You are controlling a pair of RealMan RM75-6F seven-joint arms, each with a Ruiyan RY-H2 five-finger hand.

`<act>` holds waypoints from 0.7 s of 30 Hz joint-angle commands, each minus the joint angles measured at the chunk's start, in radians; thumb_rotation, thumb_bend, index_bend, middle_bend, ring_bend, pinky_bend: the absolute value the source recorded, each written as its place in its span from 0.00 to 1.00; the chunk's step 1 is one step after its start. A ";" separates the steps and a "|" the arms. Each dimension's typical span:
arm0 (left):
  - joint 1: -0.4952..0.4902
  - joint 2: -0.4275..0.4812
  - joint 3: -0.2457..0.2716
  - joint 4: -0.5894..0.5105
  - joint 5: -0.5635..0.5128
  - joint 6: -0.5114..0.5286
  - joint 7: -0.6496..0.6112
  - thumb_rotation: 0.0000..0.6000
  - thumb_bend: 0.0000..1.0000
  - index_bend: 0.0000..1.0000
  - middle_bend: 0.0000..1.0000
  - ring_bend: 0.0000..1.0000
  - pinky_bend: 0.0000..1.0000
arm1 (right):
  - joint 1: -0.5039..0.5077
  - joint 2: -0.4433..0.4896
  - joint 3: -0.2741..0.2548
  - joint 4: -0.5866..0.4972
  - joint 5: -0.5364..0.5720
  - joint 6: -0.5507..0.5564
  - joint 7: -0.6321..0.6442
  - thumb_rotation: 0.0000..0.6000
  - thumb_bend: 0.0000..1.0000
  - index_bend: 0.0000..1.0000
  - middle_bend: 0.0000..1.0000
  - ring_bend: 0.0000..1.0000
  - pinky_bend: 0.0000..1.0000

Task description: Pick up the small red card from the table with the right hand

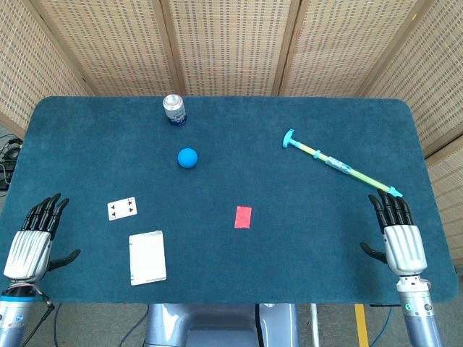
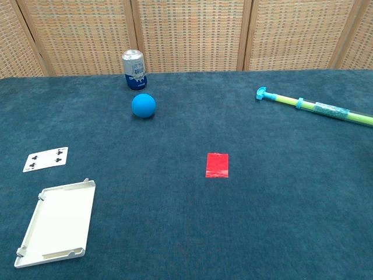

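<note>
The small red card [image 1: 243, 217] [image 2: 217, 165] lies flat on the blue table cloth, near the middle and toward the front. My right hand [image 1: 398, 235] hovers over the table's front right, well to the right of the card, palm down, fingers stretched forward and holding nothing. At the front left my left hand [image 1: 35, 238] hovers the same way, fingers apart and empty. Neither hand shows in the chest view.
A blue ball [image 1: 187, 157] and a drink can [image 1: 173, 110] stand behind the card. A playing card [image 1: 121, 209] and a white tray [image 1: 147, 257] lie to the front left. A long green-and-blue stick [image 1: 338, 165] lies at the right, its tip just beyond my right fingers.
</note>
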 commanded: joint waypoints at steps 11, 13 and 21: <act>0.002 -0.002 0.002 -0.001 0.005 0.003 0.005 1.00 0.15 0.00 0.00 0.00 0.08 | -0.004 0.002 -0.003 -0.004 -0.003 0.003 0.007 1.00 0.21 0.05 0.00 0.00 0.00; 0.001 -0.002 0.001 0.000 0.002 0.001 0.003 1.00 0.15 0.00 0.00 0.00 0.08 | -0.003 0.003 -0.002 -0.007 -0.004 0.003 0.010 1.00 0.21 0.04 0.00 0.00 0.00; 0.000 0.001 -0.004 0.001 -0.008 -0.002 -0.005 1.00 0.15 0.00 0.00 0.00 0.08 | 0.004 0.001 -0.006 -0.007 -0.003 -0.015 0.008 1.00 0.21 0.03 0.00 0.00 0.00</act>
